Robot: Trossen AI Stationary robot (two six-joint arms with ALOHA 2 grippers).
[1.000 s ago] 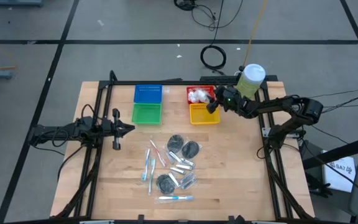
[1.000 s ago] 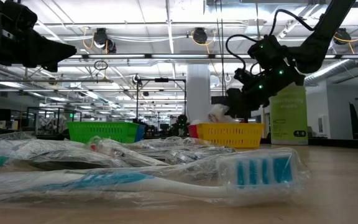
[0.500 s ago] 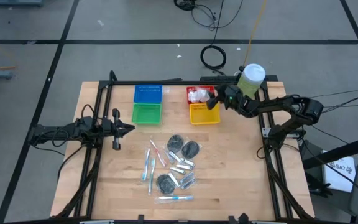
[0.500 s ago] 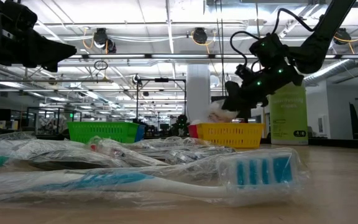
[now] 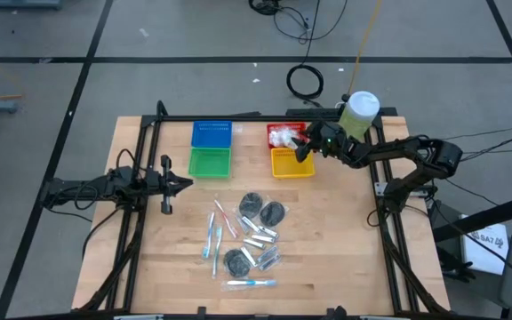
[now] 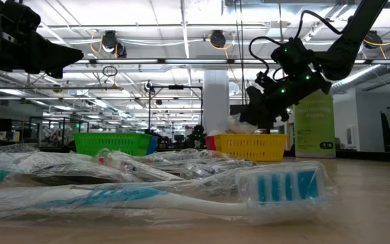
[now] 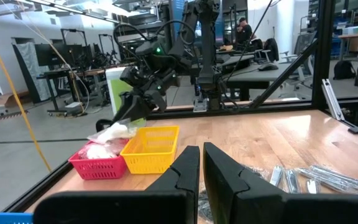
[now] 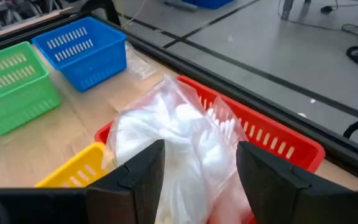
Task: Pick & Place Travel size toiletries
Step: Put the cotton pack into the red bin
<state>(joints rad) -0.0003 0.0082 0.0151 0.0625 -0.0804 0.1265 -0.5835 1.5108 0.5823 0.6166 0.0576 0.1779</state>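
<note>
A: While the right claw (image 5: pixel 302 148) hangs over the far-right baskets, what sits between its fingers?

B: White puffy packets in clear wrap (image 8: pixel 179 140). The right wrist view shows them bulging between the two dark fingers, above the small red plastic basket (image 8: pixel 272 140). Fingers stand apart, one on each side of the bundle; whether they press it or only straddle it, I cannot tell.

A: And the yellow one?

B: The small yellow plastic basket (image 5: pixel 292 163) sits just beside the red basket, on its near side. In the low view the claw hovers above both, clear of the rims.

A: Left side?

B: The left claw (image 5: pixel 185 184) waits over the left part of the wooden bench (image 5: pixel 345 231), fingers pressed together, nothing held. The small blue plastic basket (image 5: pixel 212 134) and small green plastic basket (image 5: pixel 209 163) lie just right of it, blue far, green near.

A: The remaining toiletries?

B: Piled mid-bench, nearer than the baskets: dark round discs (image 5: pixel 262 208), small silver tubes (image 5: pixel 259 235), thin blue and pink toothbrushes in clear wrap (image 5: pixel 213 238). One blue toothbrush (image 5: pixel 251 283) lies alone at the near edge of the pile.

A: Anything else on the bench?

B: A tall pale-green canister with a white lid (image 5: pixel 359 115), upright at the far-right corner.
</note>
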